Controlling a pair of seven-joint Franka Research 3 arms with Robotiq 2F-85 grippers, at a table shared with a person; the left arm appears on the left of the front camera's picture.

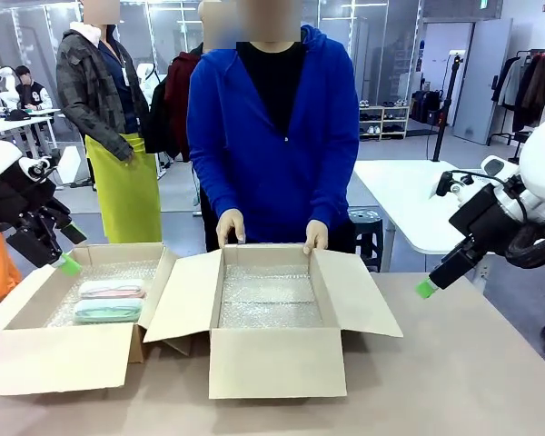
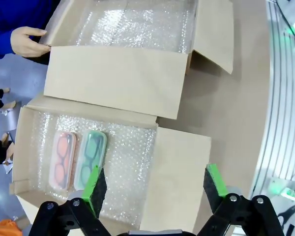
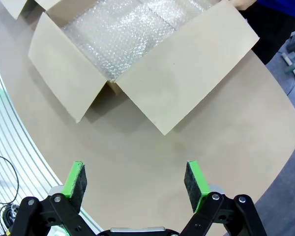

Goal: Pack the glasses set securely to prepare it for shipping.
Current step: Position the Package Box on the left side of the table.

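The left pincer (image 2: 150, 189) hangs wide open and empty above the left box (image 1: 18, 359), where the pink case (image 2: 62, 160) and mint case (image 2: 91, 158) lie side by side on bubble wrap. A grab may slip on their rounded shells. The right pincer (image 3: 135, 181), also agape, holds nothing over the bare brown tabletop (image 3: 211, 137). A person's hands (image 1: 231, 227) steady the middle box (image 1: 268, 359) in a busy workshop.

The brown cardboard box on the left (image 1: 36, 356) stands open upward; the pale pink translucent case (image 1: 112, 290) and mint green case (image 1: 108, 311) occupy its right part, leaving bare bubble wrap beside. The larger cardboard box (image 1: 268, 361) is open too, the person's hands (image 1: 231, 226) gripping its far rim.
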